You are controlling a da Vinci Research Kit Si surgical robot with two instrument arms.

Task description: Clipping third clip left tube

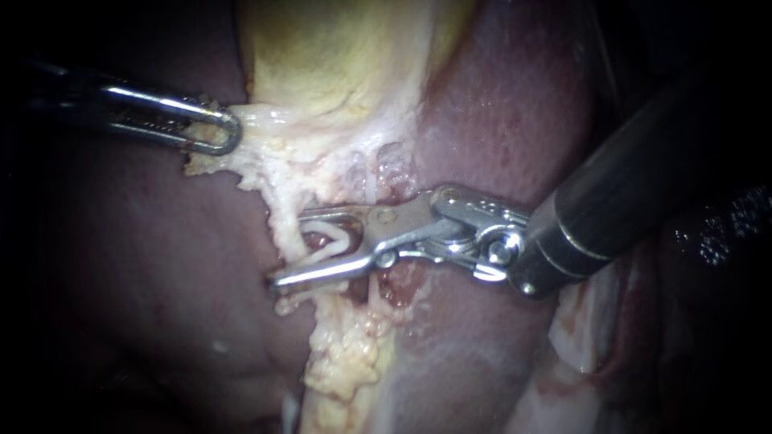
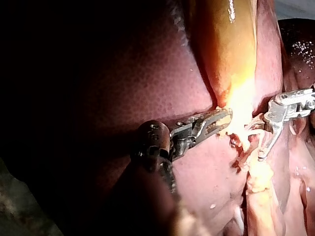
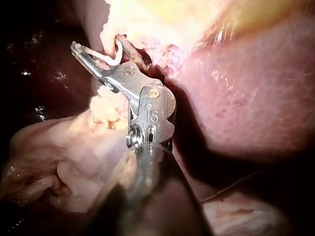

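**Left tube** [image 1: 280, 221]: count one that I can identify, a pale, thin strand just below the gallbladder [image 1: 322, 56], crossing the endoscope view a little to 9 o'clock of centre. I judge it soft, slick, light and easily torn. It should be taken squarely across its bare length, clear of the ragged fat at 6 o'clock. A second, pinker strand shows by the right instrument's hinge, but I cannot say whether it is the other tube.

**Clip** [image 1: 338, 239]: count one, white, V-shaped and still spread. I see no other clips seated on the tube. It is small and rigid, and I reckon it would slip if squeezed at a slant.

**Right instrument** [image 1: 288, 247]: count one, with its shaft entering from 3 o'clock. Its jaws are spread wide, each bearing on one leg of the clip, so it holds the clip unsqueezed. The tube lies across the mouth near the tips.

**Left instrument** [image 1: 227, 133]: count one, entering from 10 o'clock. Its jaws are clamped on pale tissue [image 1: 265, 128] at the gallbladder's lower edge and hold it toward 9 o'clock.

**Liver** [image 1: 498, 120]: count one, dark red, lying on both sides of the tube.
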